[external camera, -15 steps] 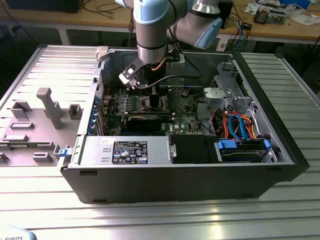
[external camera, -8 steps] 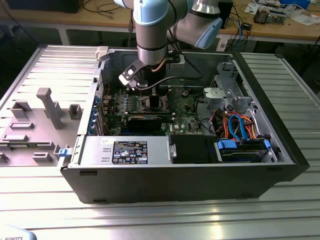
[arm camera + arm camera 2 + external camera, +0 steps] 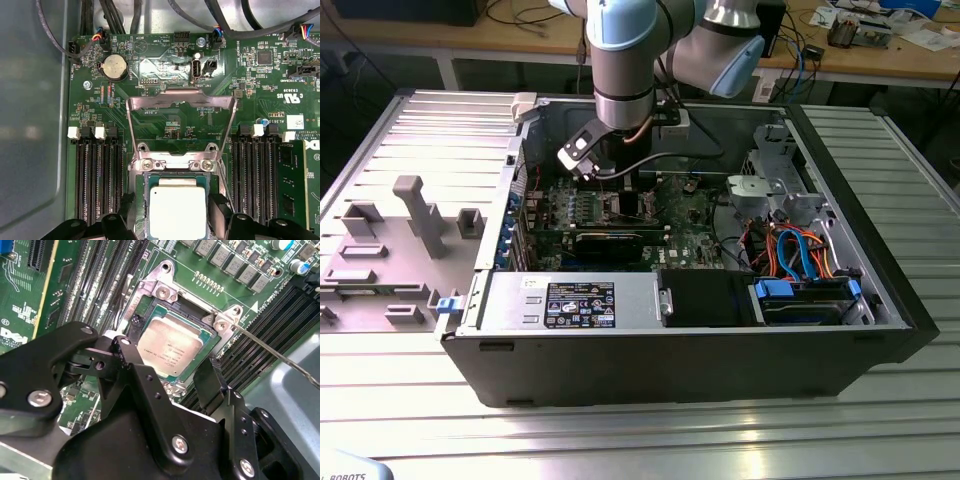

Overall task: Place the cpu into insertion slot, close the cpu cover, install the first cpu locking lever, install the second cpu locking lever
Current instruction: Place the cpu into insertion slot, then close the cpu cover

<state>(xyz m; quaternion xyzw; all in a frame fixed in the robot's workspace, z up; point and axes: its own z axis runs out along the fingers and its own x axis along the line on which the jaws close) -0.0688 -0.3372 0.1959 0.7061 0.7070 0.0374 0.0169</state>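
**A:** How are the jaws set?

**B:** Released. They are spread wide with nothing gripped.

**A:** And the cpu?

**B:** It is right between the jaws, lying flat with its dull metal top facing up. One black jaw stands at each of two opposite edges, just beside the chip. I cannot tell whether either one touches it.

**A:** Is it seated?

**B:** It looks so. It lies inside the slot, with the silver rim and its screws just ahead of the jaw tips.

**A:** What about the cover?

**B:** In the first wrist view it is swung open, out beyond the jaw tips. It hinges at the slot's far edge, and green board shows through its window. It is clear of the chip.

**A:** And the levers?

**B:** In the second wrist view a thin wire lever runs off from a corner of the slot. It passes one jaw on the outside and crosses the memory slots there.

**A:** What lies further out?

**B:** Rows of dark memory slots flank both jaws. Past the open cover sits a coin battery, and past that are cables at the edge of the board.

**A:** And the whole scene?

**B:** In the exterior view the arm reaches straight down into an open computer case. The case lies on a ribbed metal table.
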